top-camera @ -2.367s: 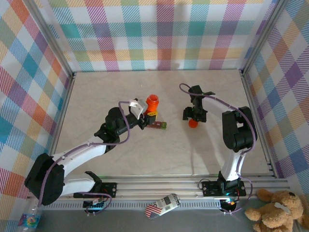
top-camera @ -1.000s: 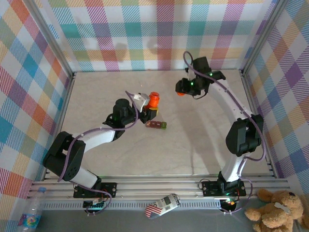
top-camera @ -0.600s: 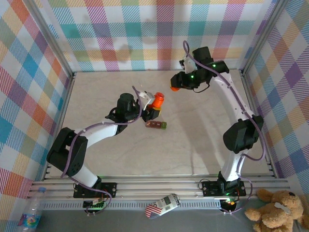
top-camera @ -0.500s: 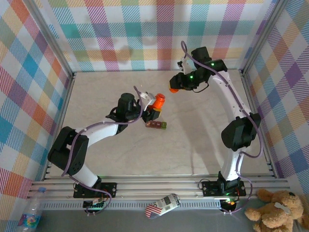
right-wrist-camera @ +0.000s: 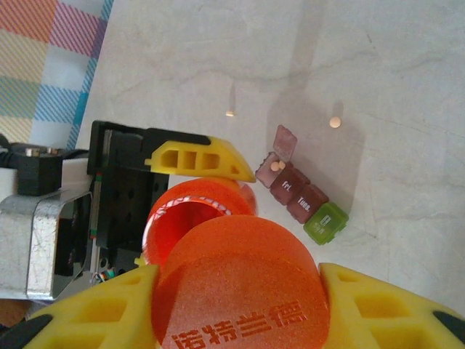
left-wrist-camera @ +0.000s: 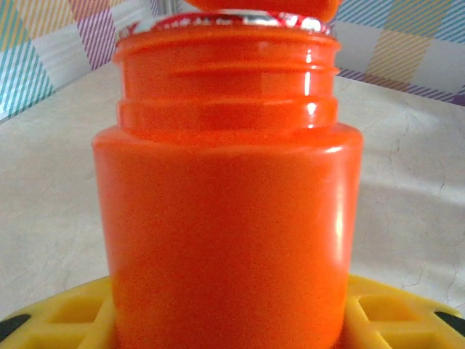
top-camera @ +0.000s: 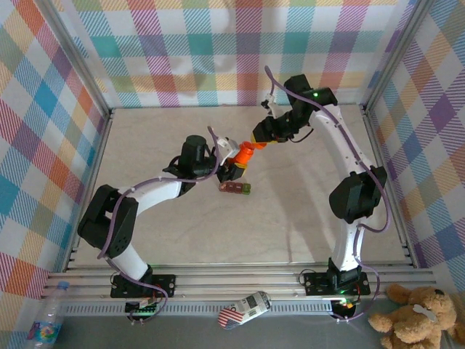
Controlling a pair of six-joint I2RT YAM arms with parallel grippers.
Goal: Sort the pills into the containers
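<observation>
My left gripper [top-camera: 236, 163] is shut on the open orange bottle [top-camera: 244, 154], which it holds tilted above the table; in the left wrist view the bottle [left-wrist-camera: 229, 189] stands between the yellow fingers [left-wrist-camera: 65, 313]. My right gripper [right-wrist-camera: 236, 305] is shut on the orange cap [right-wrist-camera: 240, 291], just above the bottle's mouth [right-wrist-camera: 185, 218]. The containers [right-wrist-camera: 299, 195] lie on the table, dark red with a green end [right-wrist-camera: 325, 222]; one lid stands open with pills [right-wrist-camera: 276, 166] inside. Two loose pills [right-wrist-camera: 335, 122] [right-wrist-camera: 229, 113] lie nearby. From above, the containers [top-camera: 236, 188] lie below the bottle.
Plaid walls and metal posts [top-camera: 385, 65] enclose the pale table [top-camera: 312, 211]. A rail [top-camera: 254, 280] runs along the near edge, with a teddy bear [top-camera: 418, 313] and a water bottle [top-camera: 47, 327] beyond it.
My right gripper has carried the cap left and up to the bottle's mouth. My left gripper has moved the bottle right, towards the cap, and tilted it.
</observation>
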